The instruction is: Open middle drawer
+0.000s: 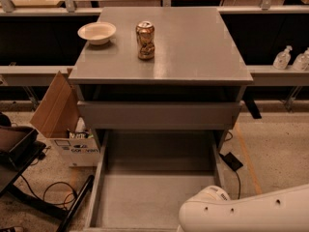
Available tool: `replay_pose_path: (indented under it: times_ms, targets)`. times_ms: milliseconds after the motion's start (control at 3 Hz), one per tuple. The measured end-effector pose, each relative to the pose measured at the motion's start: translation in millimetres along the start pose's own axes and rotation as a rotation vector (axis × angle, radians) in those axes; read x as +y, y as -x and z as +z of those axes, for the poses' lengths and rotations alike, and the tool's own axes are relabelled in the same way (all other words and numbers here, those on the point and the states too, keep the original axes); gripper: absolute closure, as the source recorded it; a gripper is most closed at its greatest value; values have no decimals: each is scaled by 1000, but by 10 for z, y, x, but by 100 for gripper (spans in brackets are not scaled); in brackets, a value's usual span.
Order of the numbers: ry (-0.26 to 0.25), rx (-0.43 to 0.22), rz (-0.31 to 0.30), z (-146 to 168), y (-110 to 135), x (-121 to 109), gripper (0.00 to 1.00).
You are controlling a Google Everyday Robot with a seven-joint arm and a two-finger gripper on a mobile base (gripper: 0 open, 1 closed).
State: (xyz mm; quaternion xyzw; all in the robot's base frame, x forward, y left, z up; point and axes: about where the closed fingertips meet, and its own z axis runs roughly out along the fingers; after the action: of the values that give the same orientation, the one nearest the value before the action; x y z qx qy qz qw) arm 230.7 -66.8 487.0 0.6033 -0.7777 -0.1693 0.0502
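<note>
The grey cabinet (193,47) stands in the middle of the view. Under its top, the taller front of the uppermost drawer (159,115) sits slightly forward. Below it the middle drawer (154,192) is pulled far out towards me, and its grey box interior is open and empty. The lowest drawer is hidden beneath it. My white arm (246,211) lies across the bottom right corner, beside the drawer's front right end. My gripper is out of view below the bottom edge.
A white bowl (97,32) and a dented can (145,40) stand on the cabinet top. An open cardboard box (63,124) and a black stand with cables (29,178) are on the floor at left. Bottles (283,58) sit on a shelf at right. A black power adapter (231,161) lies right of the drawer.
</note>
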Motion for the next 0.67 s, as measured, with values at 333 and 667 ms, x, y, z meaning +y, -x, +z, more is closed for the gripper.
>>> replay_pose_path:
  times_ms: [333, 667]
  targets:
    - [-37, -52, 58, -298, -259, -183, 100]
    - [-207, -141, 70, -1082, -676, -1028, 100]
